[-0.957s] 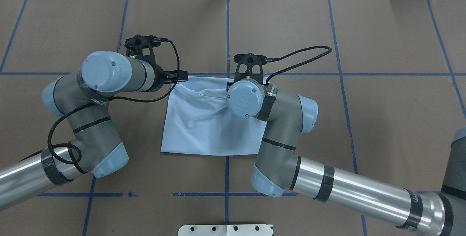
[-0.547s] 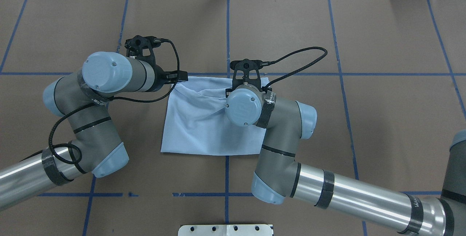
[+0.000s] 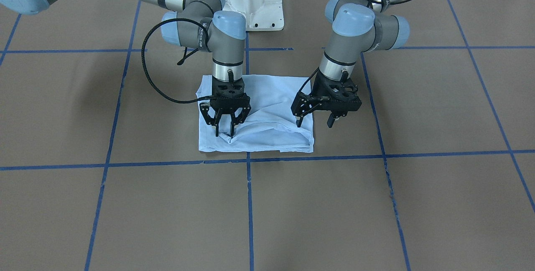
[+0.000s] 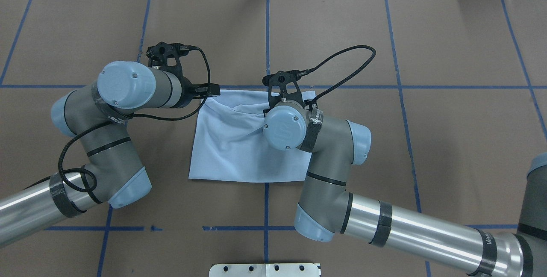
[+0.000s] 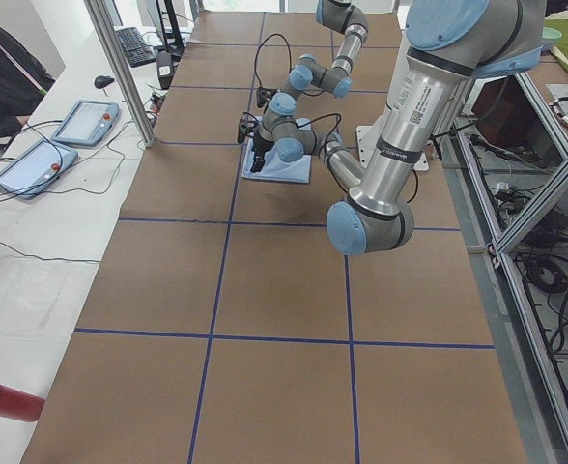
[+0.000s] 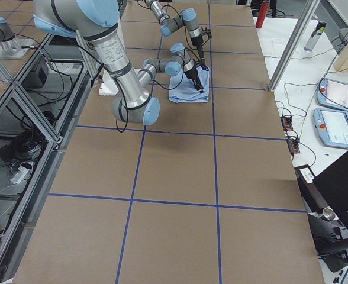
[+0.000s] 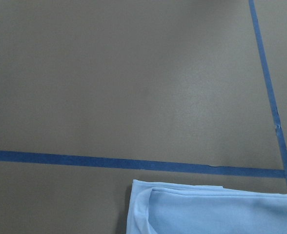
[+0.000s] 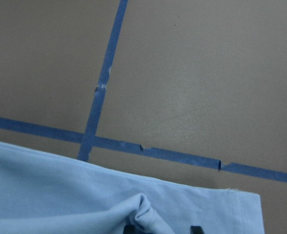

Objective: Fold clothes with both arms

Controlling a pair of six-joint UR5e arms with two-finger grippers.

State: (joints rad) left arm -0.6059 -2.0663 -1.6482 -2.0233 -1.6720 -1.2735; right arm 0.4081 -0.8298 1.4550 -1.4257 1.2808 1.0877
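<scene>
Straddles a ridge of the T-shirt [image 3: 267,95] with the right gripper [image 3: 224,132], jaws half open and closing. Hangs the left gripper [image 3: 314,122] wide open, empty, over the shirt's side edge. Lies folded mid-table just beside a blue tape line [image 3: 334,154], the right arm [image 4: 329,161] masking part overhead.

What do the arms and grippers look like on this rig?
Both the left arm and right arm have silver tubes, grey joints, light blue round caps and black bands with white lettering. A black braided cable loops to each wrist. The left gripper and right gripper are black, two-fingered, with skeletal linkage frames.
</scene>
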